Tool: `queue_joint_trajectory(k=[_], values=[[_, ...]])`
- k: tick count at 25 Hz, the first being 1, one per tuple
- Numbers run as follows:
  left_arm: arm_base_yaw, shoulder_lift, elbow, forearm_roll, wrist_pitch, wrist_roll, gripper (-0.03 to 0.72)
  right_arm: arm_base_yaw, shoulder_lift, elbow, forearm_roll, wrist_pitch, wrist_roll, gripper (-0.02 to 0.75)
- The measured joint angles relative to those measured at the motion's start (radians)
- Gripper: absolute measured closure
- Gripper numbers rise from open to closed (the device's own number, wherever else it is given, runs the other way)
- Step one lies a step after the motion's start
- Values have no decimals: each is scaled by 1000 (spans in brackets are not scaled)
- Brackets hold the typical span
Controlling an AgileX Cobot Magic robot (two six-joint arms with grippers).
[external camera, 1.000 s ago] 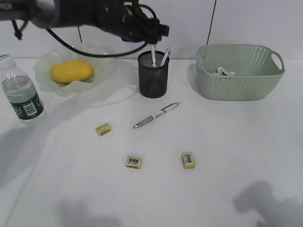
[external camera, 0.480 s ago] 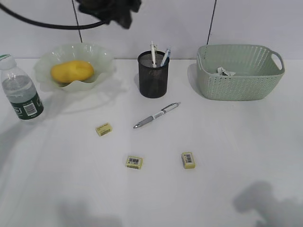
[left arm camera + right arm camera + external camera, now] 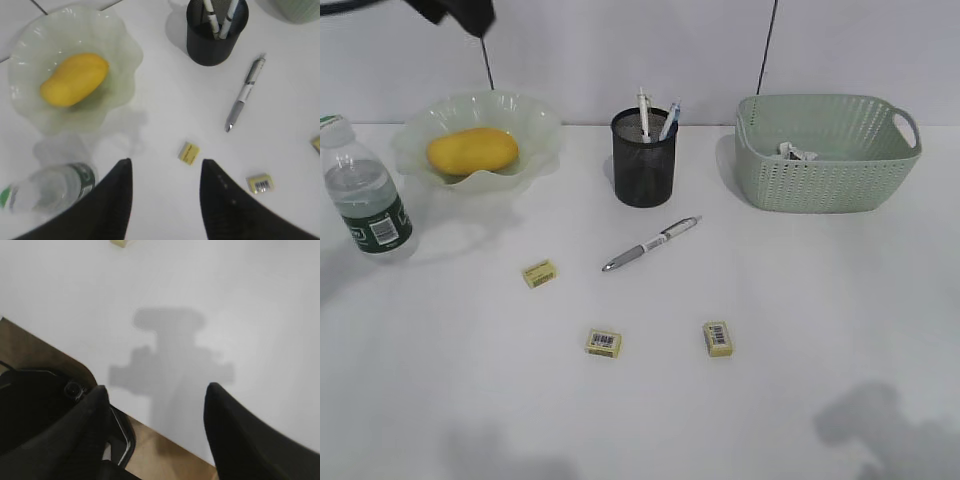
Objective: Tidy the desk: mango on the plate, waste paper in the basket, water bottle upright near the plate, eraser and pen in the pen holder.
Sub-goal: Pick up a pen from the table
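The yellow mango (image 3: 472,150) lies on the pale green plate (image 3: 535,122). The water bottle (image 3: 365,195) stands upright left of the plate. The black mesh pen holder (image 3: 644,165) holds two pens. Another pen (image 3: 650,244) lies on the desk (image 3: 800,290), with three yellow erasers (image 3: 539,273) (image 3: 604,342) (image 3: 718,338). The waste paper (image 3: 797,152) lies in the basket (image 3: 825,175). My left gripper (image 3: 166,165) is open and empty, high above the desk between bottle (image 3: 50,187) and eraser (image 3: 189,153). My right gripper (image 3: 156,390) is open and empty over the desk's front edge.
In the exterior view only a dark part of the left arm (image 3: 455,12) shows at the top left corner. The right arm's shadow (image 3: 880,425) falls at the front right. The right wrist view shows brown floor and black robot base (image 3: 30,405) beyond the desk's edge.
My left arm has pulled away from above the pen holder, up and to the left, almost out of the exterior view. Objects on the desk have not moved.
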Motion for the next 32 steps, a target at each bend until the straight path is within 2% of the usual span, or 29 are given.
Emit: queue_joint_trajectory(k=[3, 11, 16, 24, 28, 32], values=[[0, -121, 134, 0, 1, 0, 349, 0, 38, -27, -19, 2, 54, 261], [0, -536, 609, -7, -29, 1, 349, 0, 321, -147, -52, -25, 79, 261], [0, -839, 820, -32, -35, 1, 349, 0, 538, -224, -19, -78, 103, 261], [0, -1312, 1058, -65, -25, 1, 349, 0, 856, -417, 76, -119, 151, 261], [-1, -1503, 1123, -72, -25, 1, 349, 0, 987, -521, 137, -131, 176, 261], [-1, -1618, 1157, -72, -38, 1, 349, 0, 1087, -599, 151, -171, 291, 261]])
